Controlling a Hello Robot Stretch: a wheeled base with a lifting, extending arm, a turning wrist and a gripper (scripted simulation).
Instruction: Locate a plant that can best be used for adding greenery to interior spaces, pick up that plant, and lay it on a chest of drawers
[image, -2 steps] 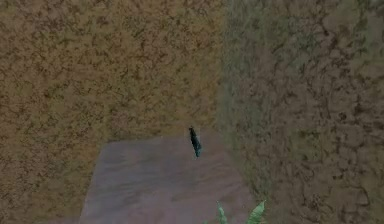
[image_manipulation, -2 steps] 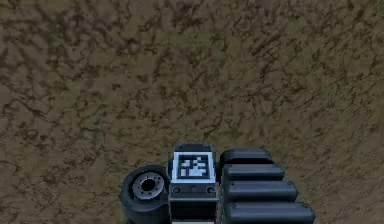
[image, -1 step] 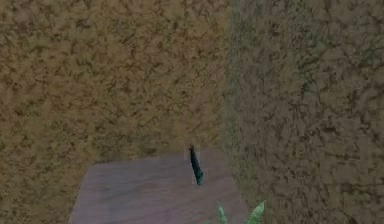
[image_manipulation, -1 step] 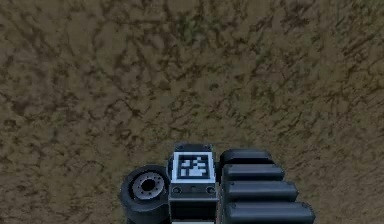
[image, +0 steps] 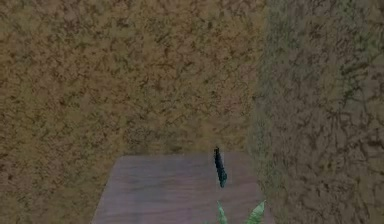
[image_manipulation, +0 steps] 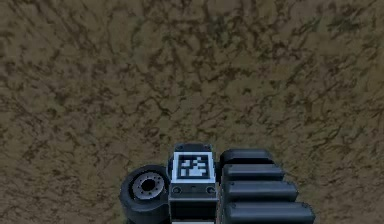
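A greyish-purple wooden top (image: 160, 190) lies low in the forward view, set against a mottled brown wall. Green leaf tips (image: 256, 213) poke up at that view's bottom edge, right of the middle. Just above them stands a thin dark upright shape (image: 219, 168); what it is I cannot tell. In the arm side view the arm's dark ribbed bar (image_manipulation: 262, 190) rises from the bottom edge, with one white marked square (image_manipulation: 194, 166) on it. Left of the square sits the gripper's (image_manipulation: 147, 190) round dark body. Its far end is not made out, so I cannot tell whether it holds anything.
A mottled brown wall (image: 120, 70) stands close ahead in the forward view, and a second wall face (image: 320, 110) juts nearer on that view's right. The same kind of brown wall (image_manipulation: 190, 70) stands close behind the arm in the arm side view.
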